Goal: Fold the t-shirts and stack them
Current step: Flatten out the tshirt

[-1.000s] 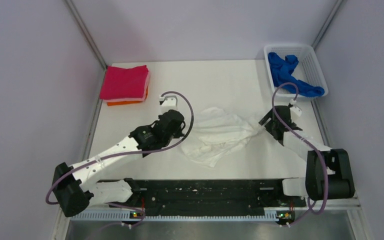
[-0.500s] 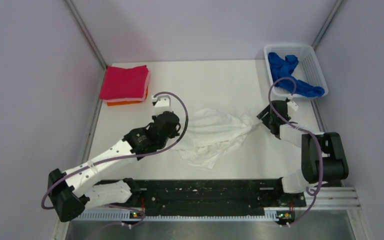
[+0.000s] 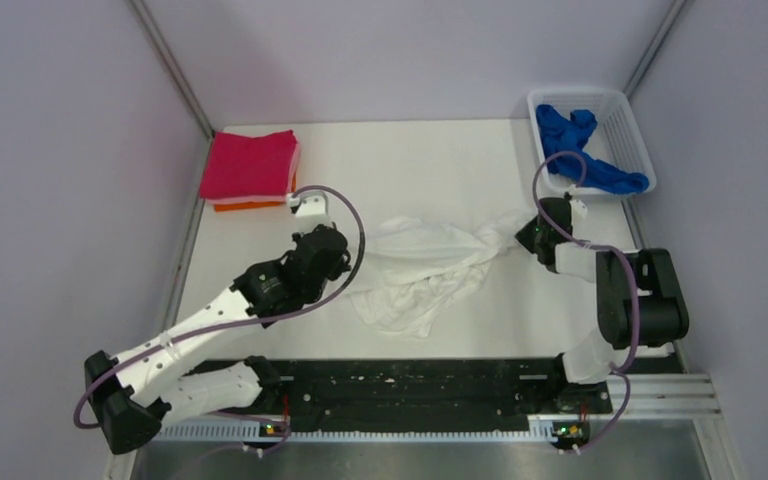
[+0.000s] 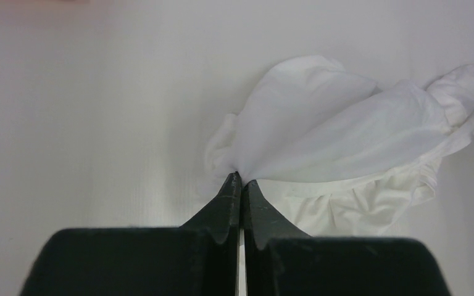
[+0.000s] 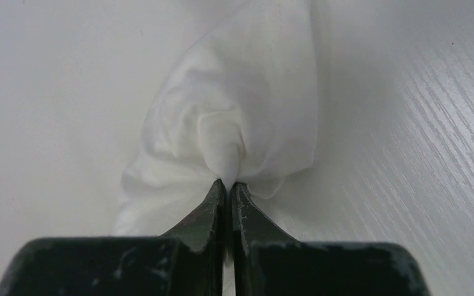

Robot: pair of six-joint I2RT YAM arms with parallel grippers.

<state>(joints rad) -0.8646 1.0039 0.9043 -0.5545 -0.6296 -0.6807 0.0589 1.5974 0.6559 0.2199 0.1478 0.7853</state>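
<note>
White t-shirt (image 3: 420,268) lay crumpled on the counter (image 3: 430,160) between my left jaws and my right jaws, each pair pressed together on a thin pinch of its cloth, so, I judged, pulling apart hard could tug a bunched edge free.

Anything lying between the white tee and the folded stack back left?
Nothing loose visible: only bare table and the left arm's own wrist separate the tee from the stack. Left fingers and right fingers grip the tee.
</note>
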